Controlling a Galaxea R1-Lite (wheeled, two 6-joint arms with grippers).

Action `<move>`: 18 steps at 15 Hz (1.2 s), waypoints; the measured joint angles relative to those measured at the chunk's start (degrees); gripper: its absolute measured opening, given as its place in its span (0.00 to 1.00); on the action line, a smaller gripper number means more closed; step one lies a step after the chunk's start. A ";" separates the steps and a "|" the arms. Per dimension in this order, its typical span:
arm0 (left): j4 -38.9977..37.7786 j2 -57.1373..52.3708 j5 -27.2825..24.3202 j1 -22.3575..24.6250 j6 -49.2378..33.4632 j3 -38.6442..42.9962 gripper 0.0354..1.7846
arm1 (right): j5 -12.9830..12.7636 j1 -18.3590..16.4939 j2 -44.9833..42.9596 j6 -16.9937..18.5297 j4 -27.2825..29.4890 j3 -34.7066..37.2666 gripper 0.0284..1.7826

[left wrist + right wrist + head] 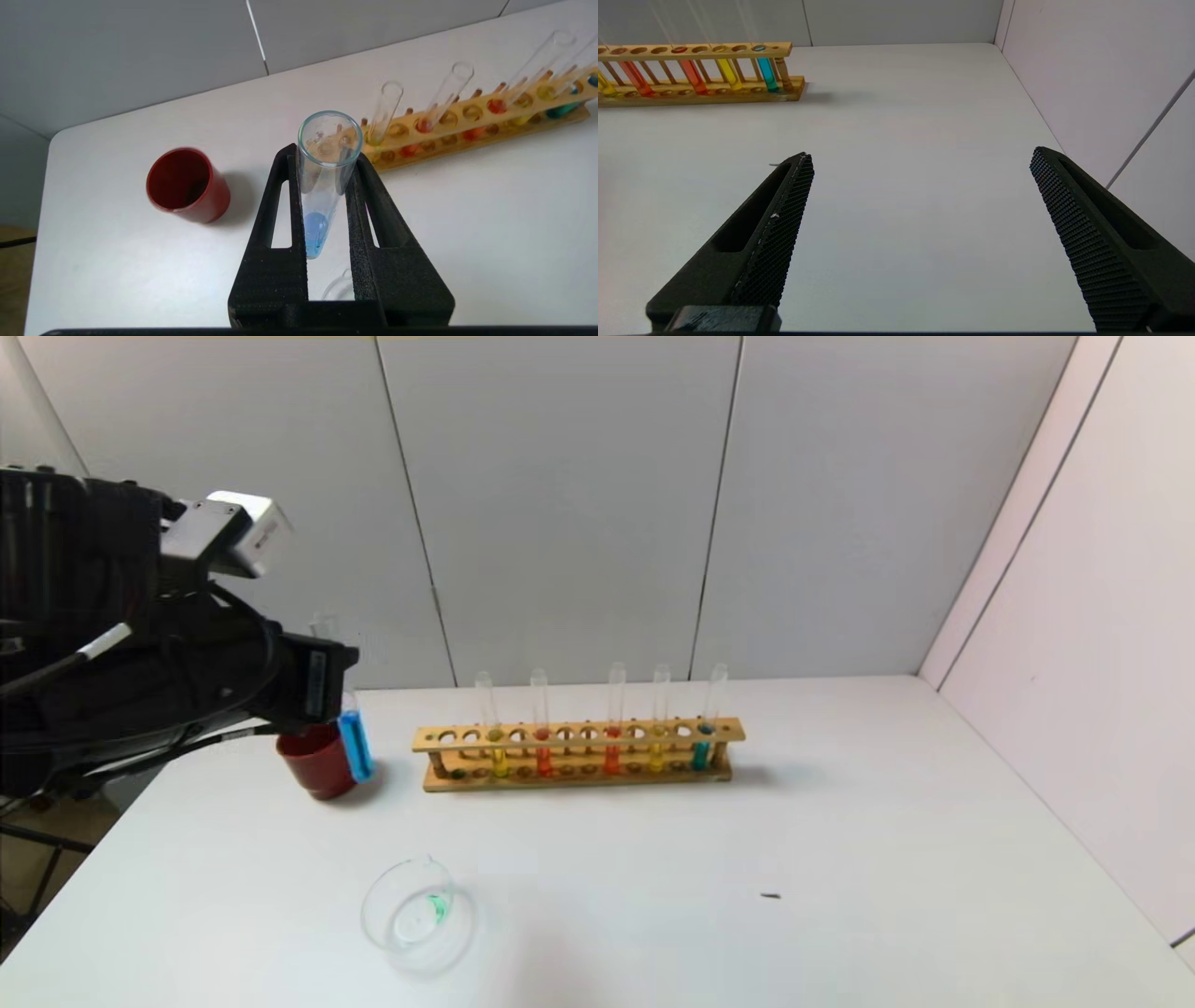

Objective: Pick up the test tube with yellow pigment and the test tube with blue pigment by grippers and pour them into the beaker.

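Note:
My left gripper (341, 686) is shut on the test tube with blue pigment (356, 747) and holds it nearly upright in the air in front of the red cup. In the left wrist view the gripper (324, 156) clamps the tube (315, 228) near its open mouth, with blue liquid at the bottom. The test tube with yellow pigment (499, 761) stands near the left end of the wooden rack (579, 735). The beaker (417, 915) sits at the front left with a trace of green liquid; its rim shows below the held tube (338, 287). My right gripper (920, 156) is open and empty over bare table.
A dark red cup (317, 765) stands left of the rack, also in the left wrist view (187, 184). The rack (700, 49) also holds two orange tubes, a golden-yellow tube (656, 756) and a teal tube (700, 751). A small dark speck (770, 896) lies front right. Walls close the back and right.

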 joint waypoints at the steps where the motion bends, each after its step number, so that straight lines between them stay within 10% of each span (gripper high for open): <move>1: 1.60 -2.28 0.11 0.00 0.33 1.69 0.15 | 0.00 0.00 0.00 0.00 0.00 0.00 0.95; 18: 14.81 -14.24 3.80 3.40 21.41 17.08 0.15 | 0.00 0.00 0.00 0.00 0.00 0.00 0.95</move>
